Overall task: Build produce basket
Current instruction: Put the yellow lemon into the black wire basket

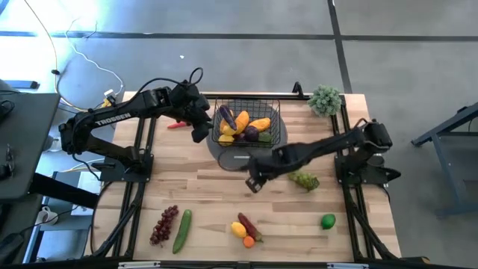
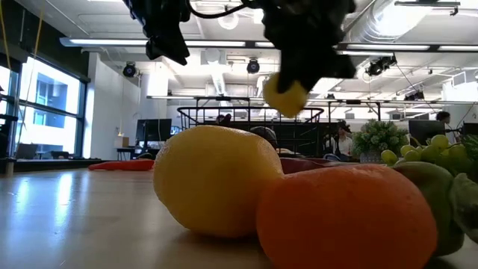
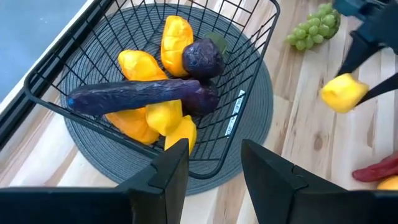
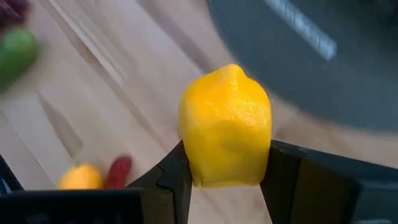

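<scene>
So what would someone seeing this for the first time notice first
Probably the right gripper, shut on a bright yellow lemon and held above the table just in front of the basket. Next, the basket on its round grey mat, holding yellow fruit with a long purple eggplant across the top, while the left gripper hangs open beside it.

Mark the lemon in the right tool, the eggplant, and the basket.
lemon [image 4: 226, 127]: right wrist view, middle of its front, clamped by the right tool.
eggplant [image 3: 140, 96]: left wrist view, mid-length of its body.
basket [image 1: 278, 113]: high view, right rim wire.
</scene>
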You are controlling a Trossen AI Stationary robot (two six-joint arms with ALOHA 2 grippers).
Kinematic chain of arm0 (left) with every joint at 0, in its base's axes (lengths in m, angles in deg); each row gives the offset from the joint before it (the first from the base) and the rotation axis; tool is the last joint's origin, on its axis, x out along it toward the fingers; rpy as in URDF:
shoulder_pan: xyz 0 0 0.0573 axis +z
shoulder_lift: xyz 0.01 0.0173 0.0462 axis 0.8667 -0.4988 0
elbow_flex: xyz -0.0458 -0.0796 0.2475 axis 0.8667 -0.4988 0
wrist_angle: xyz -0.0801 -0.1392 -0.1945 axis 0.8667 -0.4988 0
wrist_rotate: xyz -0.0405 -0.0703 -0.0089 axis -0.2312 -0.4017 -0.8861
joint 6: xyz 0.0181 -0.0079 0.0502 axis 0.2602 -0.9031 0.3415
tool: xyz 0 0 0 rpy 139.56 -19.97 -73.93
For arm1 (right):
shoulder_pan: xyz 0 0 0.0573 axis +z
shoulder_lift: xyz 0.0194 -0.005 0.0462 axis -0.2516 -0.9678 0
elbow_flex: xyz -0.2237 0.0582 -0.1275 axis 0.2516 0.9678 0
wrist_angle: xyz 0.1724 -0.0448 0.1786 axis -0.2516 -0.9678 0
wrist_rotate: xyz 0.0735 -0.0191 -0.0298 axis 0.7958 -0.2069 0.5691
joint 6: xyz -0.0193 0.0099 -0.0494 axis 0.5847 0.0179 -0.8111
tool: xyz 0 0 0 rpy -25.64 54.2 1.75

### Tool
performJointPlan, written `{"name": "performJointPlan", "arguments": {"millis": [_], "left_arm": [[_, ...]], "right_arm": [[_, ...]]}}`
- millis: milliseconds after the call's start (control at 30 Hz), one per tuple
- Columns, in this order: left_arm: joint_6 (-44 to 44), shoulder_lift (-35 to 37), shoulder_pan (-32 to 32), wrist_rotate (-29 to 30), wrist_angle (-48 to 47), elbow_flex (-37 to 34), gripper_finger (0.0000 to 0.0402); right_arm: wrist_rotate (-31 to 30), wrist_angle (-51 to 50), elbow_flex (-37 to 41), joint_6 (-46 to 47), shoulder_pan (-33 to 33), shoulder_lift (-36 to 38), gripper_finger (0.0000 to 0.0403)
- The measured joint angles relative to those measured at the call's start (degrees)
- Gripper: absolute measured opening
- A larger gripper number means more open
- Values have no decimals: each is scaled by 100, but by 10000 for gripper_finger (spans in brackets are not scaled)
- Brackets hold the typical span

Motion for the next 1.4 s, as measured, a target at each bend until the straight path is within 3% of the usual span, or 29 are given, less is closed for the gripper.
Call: {"name": "performJointPlan", "arguments": {"millis": [367,733,1000,1400], "left_arm": [[-734,0,0,-1,0,0,135],[-1348,0,0,2,-16,0,135],[-1564,-2,-4,-20,-19,2,154],[-2028,-4,-4,-18,-247,2,214]], "right_arm": [[196,1094,2,-2270,-1221,99,119],[215,1957,2,-3600,-2148,99,119],[207,2054,2,-3902,-2613,-145,119],[745,2011,4,-4048,-2821,-412,119]]}}
